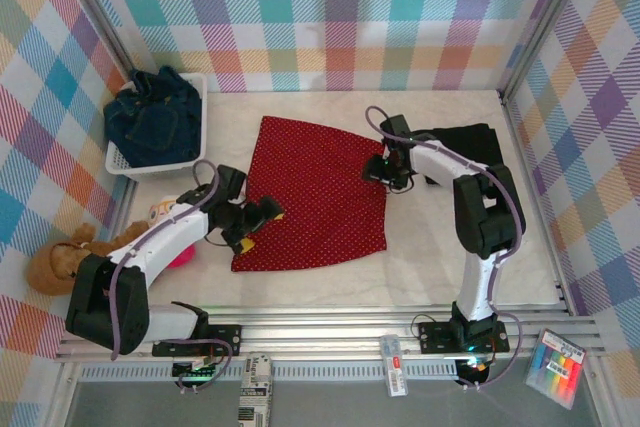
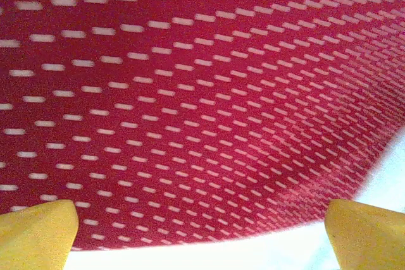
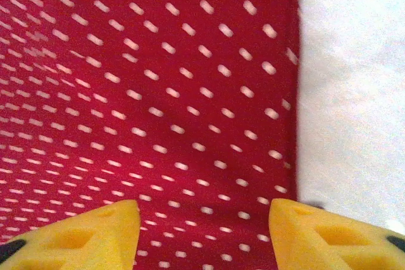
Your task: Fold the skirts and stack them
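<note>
Closest in, yellow fingertips (image 2: 38, 235) of left end effector (image 1: 258, 229) at the lower corners of the wrist view, spread wide, pinching nothing, poised over the lower left edge of the red dotted skirt (image 1: 315, 192). Likewise right end effector (image 1: 383, 169): fingertips (image 3: 335, 232) apart above that skirt's upper right edge, nothing between. Skirt itself flat, mid-frame, on pale worktop (image 1: 430, 267). At right, black skirt (image 1: 470, 142), partly behind the right arm. Upper left, denim skirts (image 1: 155, 117) heaped in white basket (image 1: 150, 169).
</note>
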Tool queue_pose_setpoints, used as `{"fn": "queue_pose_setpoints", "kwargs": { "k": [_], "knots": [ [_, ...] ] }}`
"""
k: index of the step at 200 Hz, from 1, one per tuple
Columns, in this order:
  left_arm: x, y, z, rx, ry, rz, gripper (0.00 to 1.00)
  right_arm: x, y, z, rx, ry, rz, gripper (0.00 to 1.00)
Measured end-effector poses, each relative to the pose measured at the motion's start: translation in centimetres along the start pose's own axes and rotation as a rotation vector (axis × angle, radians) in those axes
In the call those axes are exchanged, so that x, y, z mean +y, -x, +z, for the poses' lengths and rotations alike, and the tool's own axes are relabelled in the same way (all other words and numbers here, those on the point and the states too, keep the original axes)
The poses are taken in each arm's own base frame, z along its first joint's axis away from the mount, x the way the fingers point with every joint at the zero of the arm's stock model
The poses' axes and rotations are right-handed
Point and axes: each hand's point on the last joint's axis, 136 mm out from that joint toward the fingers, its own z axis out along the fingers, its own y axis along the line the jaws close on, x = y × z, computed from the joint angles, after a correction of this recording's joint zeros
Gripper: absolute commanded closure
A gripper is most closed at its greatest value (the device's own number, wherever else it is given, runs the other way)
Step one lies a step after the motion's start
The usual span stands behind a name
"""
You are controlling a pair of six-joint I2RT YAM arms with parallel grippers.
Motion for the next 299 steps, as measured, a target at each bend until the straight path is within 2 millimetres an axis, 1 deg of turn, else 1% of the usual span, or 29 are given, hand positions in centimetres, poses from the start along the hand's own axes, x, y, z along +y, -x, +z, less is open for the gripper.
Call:
{"fn": "queue_pose_setpoints", "kwargs": {
  "k": [6, 9, 10, 11, 13, 28, 36, 45, 60, 81, 97, 119, 138, 163, 191, 226, 248, 259, 268, 281, 295, 299],
  "knots": [
    [-1.4, -0.3, -0.2, 0.014, -0.030, 0.028, 0.00, 0.7, 0.6, -0.3, -0.012, 0.024, -0.001, 0.20],
    [-2.0, -0.5, -0.3, 0.022, -0.044, 0.046, 0.00, 1.1, 0.9, -0.5, -0.019, 0.037, 0.003, 0.13],
    [-2.3, -0.5, -0.3, 0.025, -0.051, 0.054, 0.00, 1.2, 1.0, -0.5, -0.022, 0.043, -0.003, 0.10],
    [-2.5, -0.6, -0.4, 0.027, -0.054, 0.058, 0.00, 1.3, 1.1, -0.6, -0.024, 0.045, -0.005, 0.05],
    [-3.1, -0.8, -0.4, 0.036, -0.066, 0.071, 0.00, 1.6, 1.3, -0.7, -0.027, 0.055, 0.003, 0.01],
    [-5.7, -2.0, 0.1, 0.085, -0.113, 0.149, 0.00, 3.5, 3.0, -1.0, -0.049, 0.115, 0.005, 0.01],
    [-6.5, -2.7, 0.6, 0.114, -0.126, 0.179, 0.00, 4.4, 4.0, -0.8, -0.061, 0.144, 0.004, 0.01],
    [-6.9, -3.3, 1.3, 0.148, -0.129, 0.197, 0.00, 5.3, 5.0, -0.4, -0.070, 0.176, 0.008, 0.01],
    [-6.7, -4.4, 3.0, 0.213, -0.116, 0.206, 0.00, 6.4, 6.1, 0.7, -0.064, 0.218, 0.023, 0.01],
    [-5.7, -5.5, 5.0, 0.292, -0.083, 0.202, 0.00, 7.6, 7.1, 3.0, -0.034, 0.270, 0.053, 0.01],
    [-5.1, -6.2, 6.0, 0.340, -0.077, 0.204, 0.00, 8.6, 7.7, 4.4, -0.011, 0.318, 0.074, 0.01],
    [-4.2, -7.4, 7.0, 0.399, -0.067, 0.217, 0.00, 9.9, 8.4, 5.8, 0.010, 0.380, 0.102, 0.01],
    [-2.5, -8.0, 8.1, 0.434, -0.035, 0.205, 0.00, 9.8, 8.8, 6.9, 0.015, 0.391, 0.144, 0.01],
    [-2.3, -8.6, 8.0, 0.462, -0.061, 0.203, 0.00, 9.3, 10.2, 7.0, -0.015, 0.389, 0.236, 0.01],
    [-2.3, -8.8, 7.8, 0.459, -0.080, 0.215, 0.00, 8.5, 11.7, 7.3, -0.067, 0.375, 0.329, 0.01],
    [-2.4, -8.7, 7.7, 0.456, -0.081, 0.231, 0.00, 9.3, 14.0, 7.7, -0.098, 0.416, 0.358, 0.01],
    [-2.8, -8.2, 7.6, 0.431, -0.071, 0.246, 0.00, 9.5, 13.9, 7.6, -0.094, 0.426, 0.340, 0.01],
    [-3.5, -7.7, 7.3, 0.414, -0.064, 0.255, 0.00, 9.5, 13.6, 7.3, -0.098, 0.426, 0.318, 0.01],
    [-4.5, -7.2, 6.8, 0.393, -0.070, 0.272, 0.00, 9.1, 12.8, 6.9, -0.088, 0.411, 0.305, 0.01],
    [-6.6, -5.9, 5.8, 0.342, -0.091, 0.306, 0.00, 8.2, 11.2, 5.6, -0.069, 0.382, 0.292, 0.01],
    [-9.2, -4.1, 4.4, 0.264, -0.123, 0.348, 0.00, 7.4, 9.2, 3.3, -0.056, 0.361, 0.276, 0.01],
    [-9.9, -3.4, 4.0, 0.232, -0.125, 0.357, 0.00, 7.2, 8.5, 2.3, -0.058, 0.357, 0.273, 0.01]
  ]
}}
